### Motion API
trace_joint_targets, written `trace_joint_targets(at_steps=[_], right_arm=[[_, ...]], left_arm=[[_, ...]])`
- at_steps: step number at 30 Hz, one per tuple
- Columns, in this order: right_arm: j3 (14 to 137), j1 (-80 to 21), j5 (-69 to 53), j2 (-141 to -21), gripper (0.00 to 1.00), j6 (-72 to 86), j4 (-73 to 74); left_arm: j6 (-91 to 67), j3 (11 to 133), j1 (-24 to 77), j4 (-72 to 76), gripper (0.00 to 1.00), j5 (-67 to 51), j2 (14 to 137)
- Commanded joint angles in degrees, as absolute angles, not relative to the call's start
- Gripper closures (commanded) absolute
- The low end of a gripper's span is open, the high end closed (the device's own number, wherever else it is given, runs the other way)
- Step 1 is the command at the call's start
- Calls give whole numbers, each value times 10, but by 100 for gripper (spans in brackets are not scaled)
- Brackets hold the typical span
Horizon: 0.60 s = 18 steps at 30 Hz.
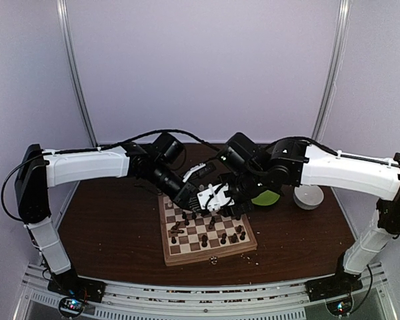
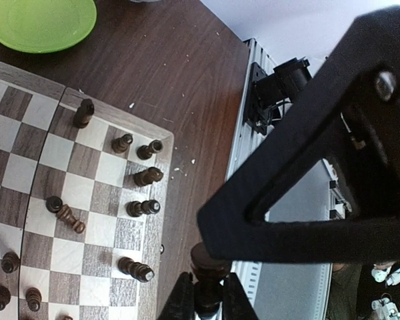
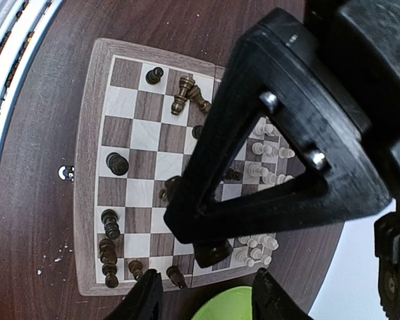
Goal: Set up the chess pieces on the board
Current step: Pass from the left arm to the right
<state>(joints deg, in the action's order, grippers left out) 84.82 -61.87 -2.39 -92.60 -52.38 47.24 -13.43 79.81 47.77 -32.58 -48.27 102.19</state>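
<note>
The board (image 1: 187, 248) lies at the table's middle. Dark brown chess pieces (image 1: 223, 237) stand on its near half, and pale ones are mostly hidden under the grippers. My left gripper (image 1: 192, 200) hangs over the board's far left; in the left wrist view it (image 2: 203, 300) is shut on a dark brown piece (image 2: 210, 263) beyond the board's edge (image 2: 161, 200). My right gripper (image 1: 221, 203) is close beside it, open and empty (image 3: 210, 297). In the right wrist view, pale pieces (image 3: 267, 173) fill the far rows and dark pieces (image 3: 110, 227) the near edge. A dark piece lies toppled (image 2: 70, 217).
A round green plate (image 1: 265, 198) and a white bowl (image 1: 309, 197) sit right of the board. The plate also shows in both wrist views (image 2: 40, 23) (image 3: 230, 307). The two grippers nearly touch above the board. Small crumbs (image 1: 253, 262) lie by the clasp (image 3: 67, 173).
</note>
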Motion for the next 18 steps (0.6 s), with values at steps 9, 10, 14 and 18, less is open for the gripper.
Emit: trace_joint_targets(at_steps=[9, 10, 14, 18], right_arm=[[848, -656, 14, -959, 69, -555, 461], [848, -658, 16, -959, 73, -556, 460], [840, -663, 21, -958, 86, -561, 449], [827, -665, 33, -953, 92, -559, 445]], left_arm=[[-149, 820, 479, -315, 99, -535, 1032], [-149, 820, 479, -314, 99, -536, 1033], [-150, 822, 479, -315, 99, -541, 1035], [-148, 828, 479, -325, 88, -508, 1034]])
